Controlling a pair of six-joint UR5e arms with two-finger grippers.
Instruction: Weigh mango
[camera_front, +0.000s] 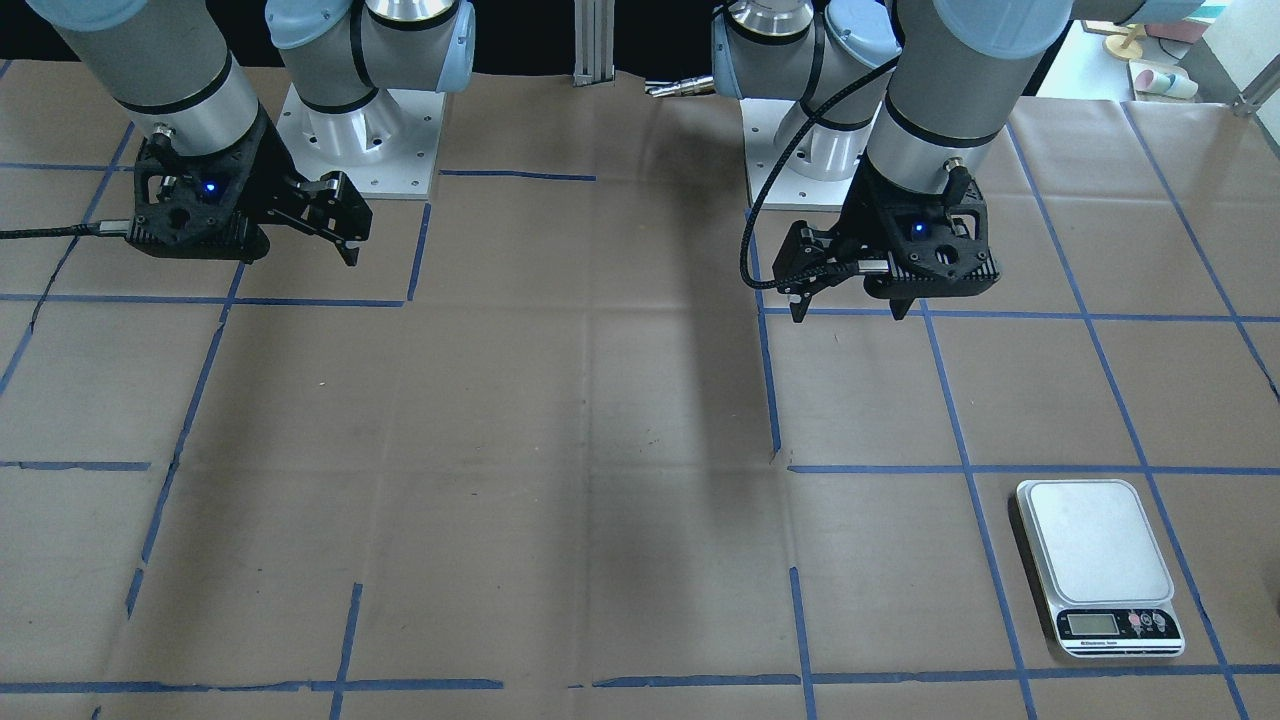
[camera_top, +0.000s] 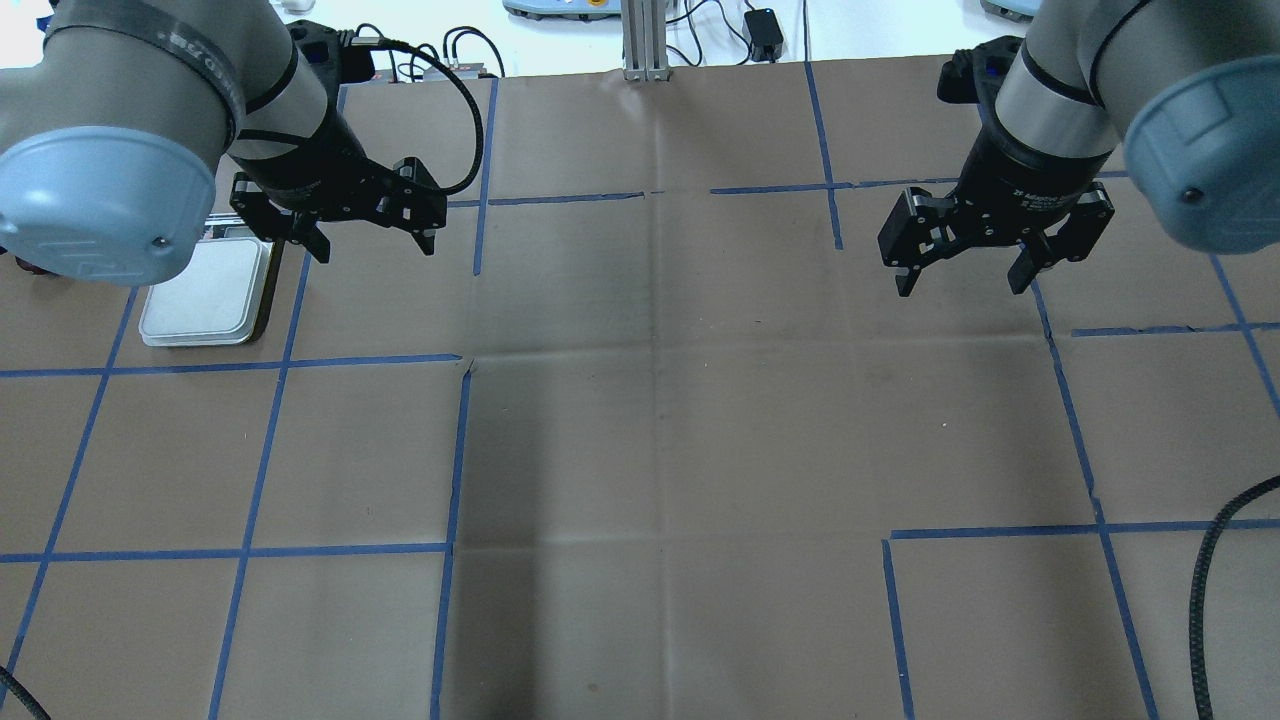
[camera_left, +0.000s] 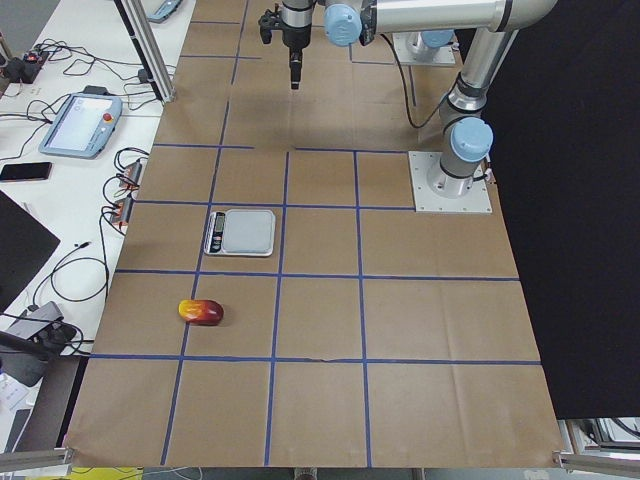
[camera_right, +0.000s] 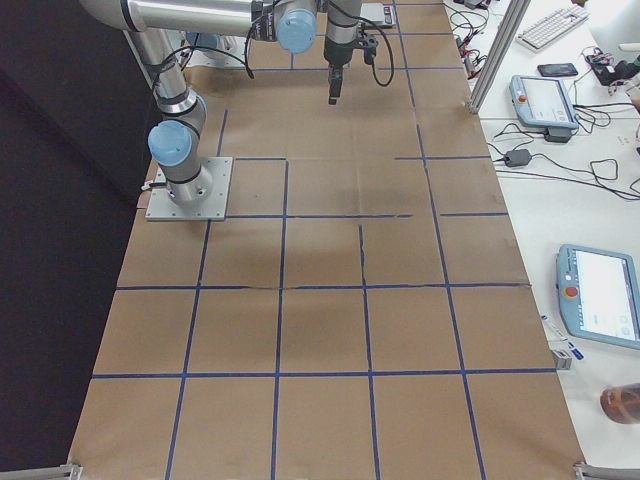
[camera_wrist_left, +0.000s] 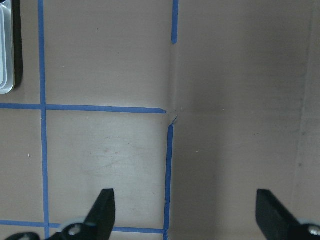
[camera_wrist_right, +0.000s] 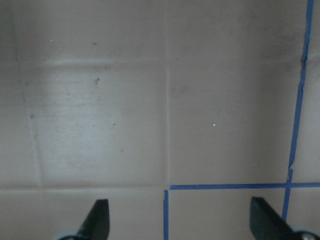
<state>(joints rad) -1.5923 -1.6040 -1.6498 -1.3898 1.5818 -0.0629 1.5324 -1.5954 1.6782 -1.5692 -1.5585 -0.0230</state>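
Observation:
The mango shows whole only in the exterior left view: red and yellow, lying on the brown paper past the scale toward the table's left end. The silver kitchen scale has a bare platform; it also shows in the overhead view. My left gripper is open and empty, hanging above the table just to the right of the scale. My right gripper is open and empty over the table's right half. Both wrist views show spread fingers over bare paper.
Brown paper with a blue tape grid covers the table. The two arm bases stand at the robot's edge. Cables, tablets and a phone lie on the white bench beyond the far edge.

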